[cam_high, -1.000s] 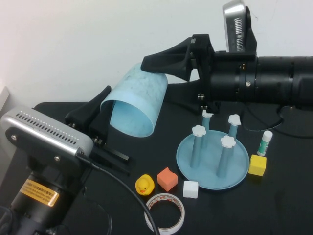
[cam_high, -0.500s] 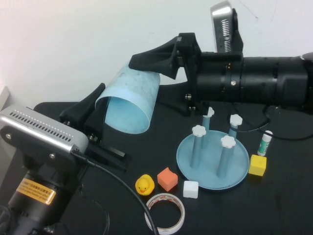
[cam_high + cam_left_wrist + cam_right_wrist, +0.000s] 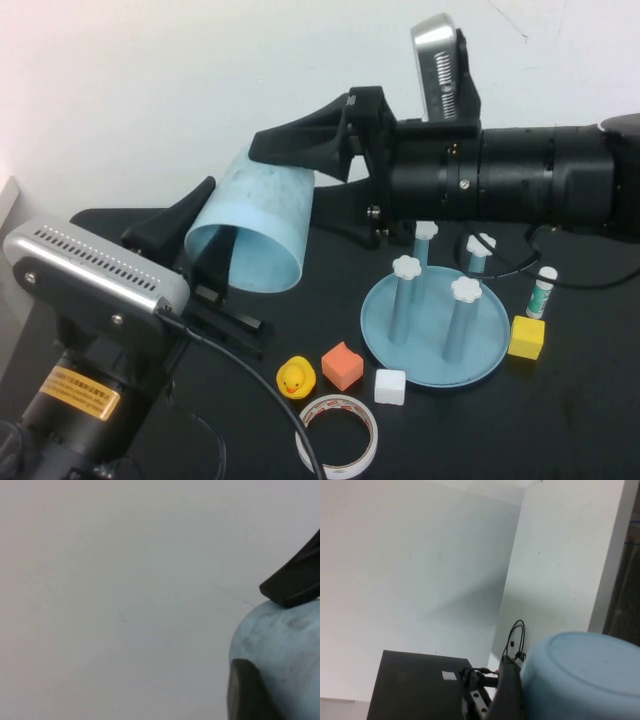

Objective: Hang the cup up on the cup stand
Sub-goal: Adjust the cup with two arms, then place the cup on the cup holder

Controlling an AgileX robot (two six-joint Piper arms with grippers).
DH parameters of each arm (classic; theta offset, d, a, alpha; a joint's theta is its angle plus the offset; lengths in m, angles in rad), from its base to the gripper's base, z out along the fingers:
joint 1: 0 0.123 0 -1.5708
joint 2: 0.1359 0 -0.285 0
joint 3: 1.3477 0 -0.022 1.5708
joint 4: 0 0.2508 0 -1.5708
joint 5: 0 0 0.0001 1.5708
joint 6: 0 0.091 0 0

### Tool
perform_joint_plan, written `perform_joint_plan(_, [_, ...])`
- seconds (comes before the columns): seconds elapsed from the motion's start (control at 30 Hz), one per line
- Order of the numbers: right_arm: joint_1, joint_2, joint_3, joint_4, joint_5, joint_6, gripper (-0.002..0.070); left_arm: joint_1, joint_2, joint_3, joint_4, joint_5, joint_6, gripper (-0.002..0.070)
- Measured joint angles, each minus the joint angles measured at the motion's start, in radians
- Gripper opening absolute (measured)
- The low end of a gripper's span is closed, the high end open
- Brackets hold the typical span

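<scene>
The cup (image 3: 255,232) is held tilted in the air above the counter (image 3: 560,420), left of the stand (image 3: 436,335). The left gripper (image 3: 195,240) is seen at its rim, jaws slightly parted. The right gripper (image 3: 300,165) is spread wide across its closed end.

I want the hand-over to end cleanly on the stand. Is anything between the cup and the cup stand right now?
Nothing visible blocks the way. The cup is held in the air between the left gripper at its rim and the right gripper at its base end. The cup stand sits lower on the robot's right, its posts bare.
</scene>
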Motion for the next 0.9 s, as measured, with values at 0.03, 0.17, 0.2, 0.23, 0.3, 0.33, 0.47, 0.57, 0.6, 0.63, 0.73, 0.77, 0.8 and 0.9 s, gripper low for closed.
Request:
perform_joint_plan(0.03, [0.002, 0.002, 0.000, 0.000, 0.002, 0.000, 0.0564, 0.000, 0.000, 0.000, 0.002, 0.004, 0.000, 0.0204])
perform_joint_plan(0.17, [0.002, 0.002, -0.004, -0.002, 0.004, -0.010, 0.0564, 0.000, 0.000, 0.000, 0.002, 0.014, -0.002, 0.0294])
perform_joint_plan(0.2, [0.002, 0.002, -0.009, -0.002, 0.004, -0.015, 0.0564, 0.000, 0.000, 0.000, 0.002, 0.018, -0.002, 0.0303])
perform_joint_plan(0.23, [0.002, 0.002, -0.014, -0.004, 0.004, -0.023, 0.0564, 0.000, 0.000, 0.000, 0.004, 0.018, -0.002, 0.0309])
perform_joint_plan(0.3, [-0.001, 0.002, -0.033, -0.006, 0.002, -0.035, 0.0564, 0.000, -0.004, 0.000, 0.008, 0.030, -0.002, 0.0314])
perform_joint_plan(0.33, [-0.005, 0.002, -0.042, -0.006, 0.002, -0.045, 0.0564, 0.000, -0.009, 0.000, 0.009, 0.040, -0.002, 0.0316])
perform_joint_plan(0.47, [-0.035, 0.002, -0.072, -0.008, 0.000, -0.092, 0.0563, 0.000, -0.048, 0.000, 0.025, 0.090, -0.018, 0.0320])
perform_joint_plan(0.57, [-0.070, 0.002, -0.079, -0.008, -0.006, -0.128, 0.0563, 0.000, -0.084, 0.000, 0.051, 0.139, -0.027, 0.0321])
perform_joint_plan(0.6, [-0.083, 0.002, -0.079, -0.008, -0.009, -0.140, 0.0563, 0.000, -0.098, 0.000, 0.056, 0.158, -0.027, 0.0321])
perform_joint_plan(0.63, [-0.096, 0.002, -0.079, -0.008, -0.011, -0.153, 0.0563, 0.000, -0.113, 0.000, 0.064, 0.177, -0.029, 0.0321])
perform_joint_plan(0.73, [-0.132, 0.002, -0.079, -0.008, -0.011, -0.206, 0.0563, 0.000, -0.156, 0.000, 0.073, 0.238, -0.036, 0.0322])
perform_joint_plan(0.77, [-0.144, 0.002, -0.079, -0.008, -0.011, -0.232, 0.0563, 0.000, -0.173, 0.000, 0.073, 0.258, -0.036, 0.0322])
perform_joint_plan(0.8, [-0.155, 0.002, -0.079, -0.008, -0.011, -0.267, 0.0562, 0.000, -0.192, 0.000, 0.073, 0.289, -0.036, 0.0322])
perform_joint_plan(0.9, [-0.185, 0.002, -0.079, -0.008, -0.011, -0.416, 0.0562, 0.000, -0.255, 0.000, 0.068, 0.413, -0.040, 0.0301])
